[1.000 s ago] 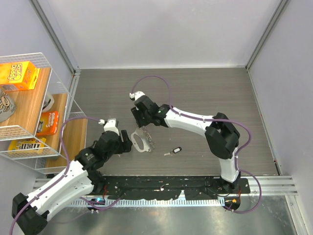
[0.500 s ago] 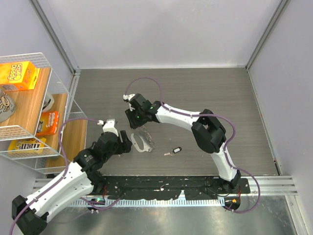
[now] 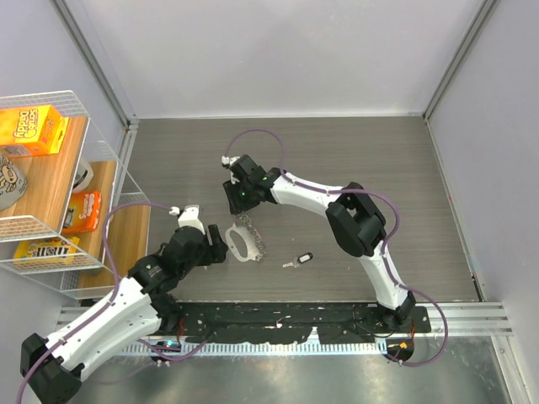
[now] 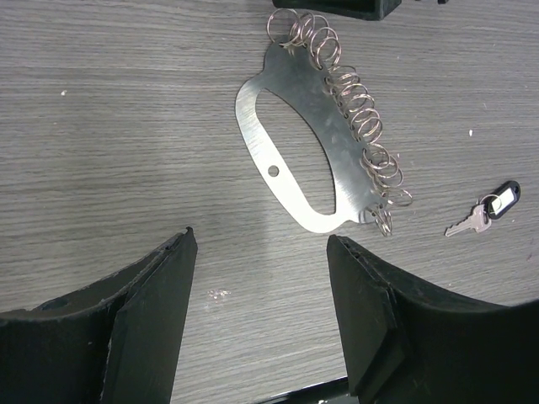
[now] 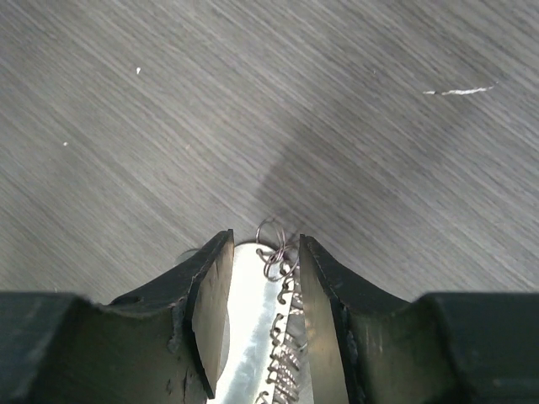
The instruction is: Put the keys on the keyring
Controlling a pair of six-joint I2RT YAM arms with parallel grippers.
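Note:
The keyring (image 3: 242, 241) is a flat silver plate with a row of small wire rings along one edge, lying on the dark wood table. It also shows in the left wrist view (image 4: 290, 160) and the right wrist view (image 5: 253, 337). My right gripper (image 3: 239, 204) stands over its far end, jaws narrowed onto the plate tip and rings (image 5: 264, 240). My left gripper (image 3: 219, 246) is open and empty just near-left of the plate (image 4: 259, 240). A small silver key with a black head (image 3: 299, 259) lies right of the plate, also in the left wrist view (image 4: 487, 210).
A white wire shelf (image 3: 101, 160) stands at the left edge, holding an orange box (image 3: 29, 128) and other packets. Grey walls close the table on the far and right sides. A black rail runs along the near edge (image 3: 278, 316).
My right gripper swung left, then came back over the far end of the keyring. The plate stayed where it was. The left arm and the key stayed put.

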